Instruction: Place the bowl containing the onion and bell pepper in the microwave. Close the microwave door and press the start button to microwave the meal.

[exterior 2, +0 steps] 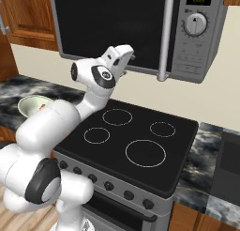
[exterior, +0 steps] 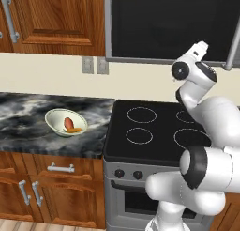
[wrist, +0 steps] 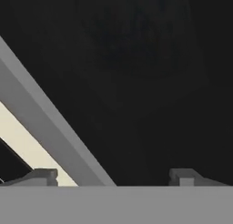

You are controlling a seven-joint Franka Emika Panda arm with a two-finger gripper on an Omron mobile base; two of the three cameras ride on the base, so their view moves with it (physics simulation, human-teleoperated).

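Black glass fills the microwave door [exterior: 171,26] above the stove [exterior: 154,127] in the left base view, where my gripper [exterior: 202,48] is raised just below the door's lower edge, with the silver bar handle [exterior: 233,47] off to its right; on the marbled counter [exterior: 28,117] to the left, well apart from me, sits a pale cream-green bowl [exterior: 65,122] of orange and red pieces, not the blue-walled bowl I am after. From the right base view, the door is shut, my gripper [exterior 2: 123,54] points up at its lower frame, and the handle [exterior 2: 164,37] runs upright, top to bottom, still to my right, beside the control panel [exterior 2: 194,33]. Through the hand view, my fingertips [wrist: 43,176] stand wide apart with nothing between them, facing dark glass and the grey door frame [wrist: 50,123]. The handle looks like my next target, I judge.
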